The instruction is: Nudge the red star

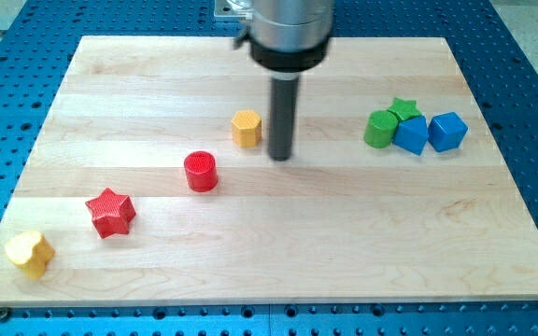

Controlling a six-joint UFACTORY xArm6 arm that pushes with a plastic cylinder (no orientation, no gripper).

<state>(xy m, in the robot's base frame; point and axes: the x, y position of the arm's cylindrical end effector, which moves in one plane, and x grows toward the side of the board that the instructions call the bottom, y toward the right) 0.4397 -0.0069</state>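
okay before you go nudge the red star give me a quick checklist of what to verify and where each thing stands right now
1. Red star in view, unobstructed: ok.
2. My tip located: ok, just right of the yellow hexagon block, far from the star.
3. Tip touching the star: not ok, wide gap.
4. Straight path to the star clear: not ok, the red cylinder lies about on the line.
5. Room around the star: ok, the yellow block sits apart at its lower left.

No readable text, labels, numbers anywhere (blocks plain).
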